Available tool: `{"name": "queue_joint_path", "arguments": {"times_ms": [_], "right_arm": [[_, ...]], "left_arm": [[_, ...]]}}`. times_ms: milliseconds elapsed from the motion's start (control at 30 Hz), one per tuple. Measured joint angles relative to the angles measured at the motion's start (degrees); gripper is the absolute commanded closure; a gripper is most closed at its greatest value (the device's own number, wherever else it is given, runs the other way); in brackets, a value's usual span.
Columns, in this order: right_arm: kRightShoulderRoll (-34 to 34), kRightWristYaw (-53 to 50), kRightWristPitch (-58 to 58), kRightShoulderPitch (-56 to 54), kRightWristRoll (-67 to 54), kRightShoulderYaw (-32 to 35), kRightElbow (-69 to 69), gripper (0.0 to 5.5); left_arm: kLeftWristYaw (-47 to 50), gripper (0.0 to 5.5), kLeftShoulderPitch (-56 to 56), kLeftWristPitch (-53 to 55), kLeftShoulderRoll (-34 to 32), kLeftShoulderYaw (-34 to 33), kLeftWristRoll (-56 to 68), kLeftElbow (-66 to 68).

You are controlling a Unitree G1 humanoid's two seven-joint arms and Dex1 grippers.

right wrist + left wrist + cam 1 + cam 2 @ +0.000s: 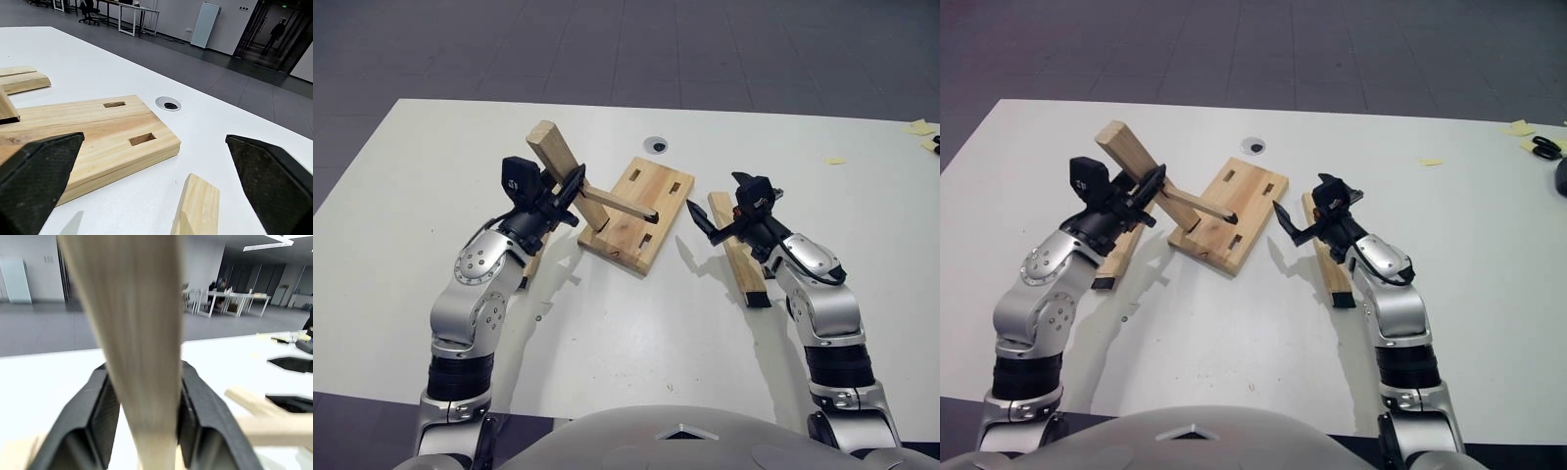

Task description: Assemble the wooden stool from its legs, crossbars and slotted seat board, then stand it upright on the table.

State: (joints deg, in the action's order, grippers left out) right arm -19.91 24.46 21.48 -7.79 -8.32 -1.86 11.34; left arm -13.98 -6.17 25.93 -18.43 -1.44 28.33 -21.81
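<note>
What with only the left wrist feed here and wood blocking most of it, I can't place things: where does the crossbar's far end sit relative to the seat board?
Observer: The crossbar runs from your held leg out over the seat board. Its tip is above the board's middle. It does not touch.
Operator: Is the right gripper steadying the board?
Observer: No. The right gripper is open beside the board's right edge, holding nothing.
Operator: Any spare legs about?
Observer: A loose leg lies on the table under the right gripper, and a second loose leg lies beneath the left arm.
</note>
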Motion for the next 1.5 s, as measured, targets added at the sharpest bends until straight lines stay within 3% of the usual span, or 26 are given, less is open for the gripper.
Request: {"name": "queue_joint_path", "arguments": {"times_ms": [400, 633, 800, 967, 1067, 1167, 1500], "right_arm": [[0.09, 0.23, 0.0, 0.01, -0.1, -0.06, -0.09, 0.1], [0.2, 0.48, -0.05, -0.03, -0.09, -0.13, -0.82, 0.1], [0.22, 0.49, -0.17, -0.34, -0.01, -0.16, -1.34, 0.1], [0.51, 0.33, -0.5, -2.04, -0.02, -0.06, -2.16, 0.1], [1.75, 0.09, -0.19, -3.35, -1.25, 0.16, -2.21, 0.1], [2.16, 0.17, 0.13, -3.22, -1.61, -0.3, -2.21, 0.1], [2.18, -0.16, 0.66, -0.48, -1.58, -1.15, -1.66, 0.1]], "left_arm": [[3.09, 1.23, -5.36, 5.87, 3.94, -4.07, 5.68, -3.21], [7.67, 0.13, -22.18, 9.79, 0.85, -11.28, 8.93, -4.97], [8.8, 0.13, -34.34, 13.7, -2.28, -15.11, 15.0, -4.43], [4.11, 0.13, -40.53, 12.28, -5.6, -13.98, 12.9, 3.89], [0.94, 0.13, -39.65, 10.74, -5.38, -11.35, 10.48, 9.05], [-2.66, 0.13, -29.74, 11.06, -3.98, -4.84, 7.65, 12.13], [-4.12, 0.13, -24.75, 8.01, -2.01, -3.46, 6.48, 7.45]]}}
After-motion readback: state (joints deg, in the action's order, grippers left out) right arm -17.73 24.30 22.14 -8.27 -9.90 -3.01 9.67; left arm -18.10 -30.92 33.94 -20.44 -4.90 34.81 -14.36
